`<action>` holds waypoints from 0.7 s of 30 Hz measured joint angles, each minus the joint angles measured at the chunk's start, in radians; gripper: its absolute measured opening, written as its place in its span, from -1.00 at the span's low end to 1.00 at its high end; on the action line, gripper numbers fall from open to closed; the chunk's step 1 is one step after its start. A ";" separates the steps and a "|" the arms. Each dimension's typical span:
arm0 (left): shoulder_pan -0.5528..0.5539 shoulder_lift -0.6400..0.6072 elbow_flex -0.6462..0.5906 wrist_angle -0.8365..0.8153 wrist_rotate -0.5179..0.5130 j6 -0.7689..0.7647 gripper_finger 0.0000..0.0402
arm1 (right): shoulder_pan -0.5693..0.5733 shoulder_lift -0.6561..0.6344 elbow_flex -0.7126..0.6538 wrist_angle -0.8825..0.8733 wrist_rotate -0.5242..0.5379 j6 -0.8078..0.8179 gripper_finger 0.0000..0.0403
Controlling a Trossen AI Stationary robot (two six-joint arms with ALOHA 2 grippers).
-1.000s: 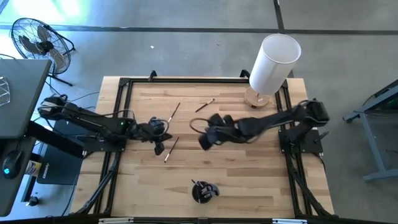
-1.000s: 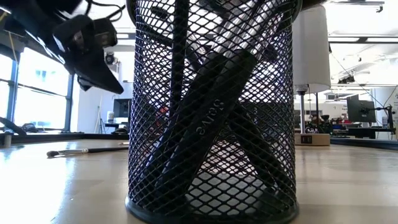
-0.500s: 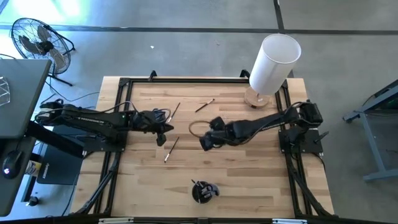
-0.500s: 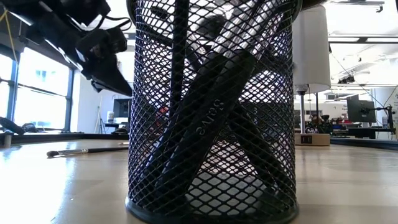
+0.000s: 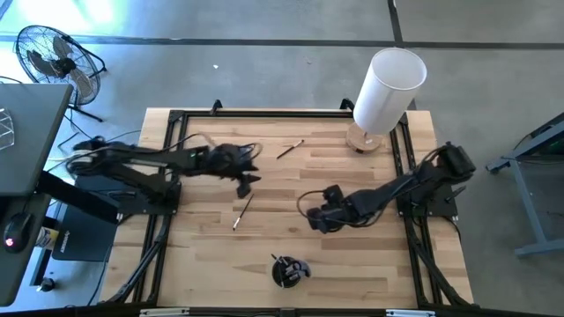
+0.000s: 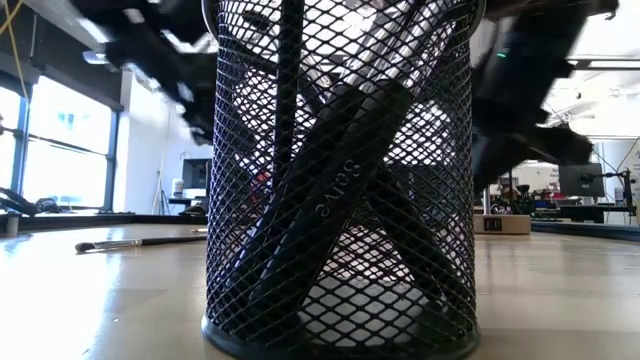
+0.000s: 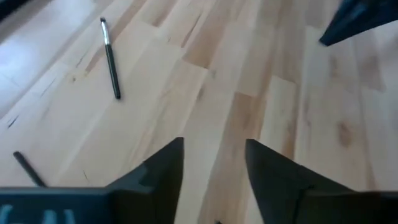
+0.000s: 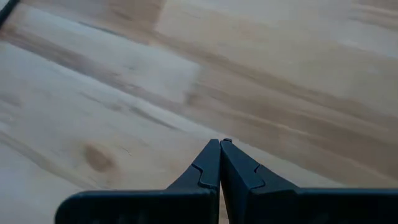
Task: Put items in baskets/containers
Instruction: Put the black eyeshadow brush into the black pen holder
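Observation:
A black mesh cup stands near the table's front edge, and in the low view the cup holds several dark brushes leaning on its wall. One loose brush lies flat toward the far edge, another at the middle. My left gripper hovers open over bare wood left of centre, with a brush lying ahead of it. My right gripper is shut over bare wood right of centre, and nothing shows between its fingers.
A tall white cylinder stands at the far right corner on a round wooden base. A black frame runs along the table's edges. One brush lies flat on the wood behind the cup in the low view.
My left gripper has gone toward the table's far edge and to the right, away from the middle brush, which lies where it was. My right gripper has drawn toward the near edge and to the right, staying shut.

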 joint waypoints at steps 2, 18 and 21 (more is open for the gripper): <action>0.030 0.098 0.095 -0.059 0.016 -0.006 -0.06 | 0.008 -0.048 -0.065 0.022 0.007 0.013 -1.00; 0.185 0.675 0.733 -0.415 0.025 0.000 0.02 | -0.044 -0.432 -0.414 0.205 0.034 -0.143 -1.00; 0.183 0.733 0.774 -0.419 -0.003 -0.004 0.02 | -0.048 -0.485 -0.439 0.209 0.035 -0.189 -1.00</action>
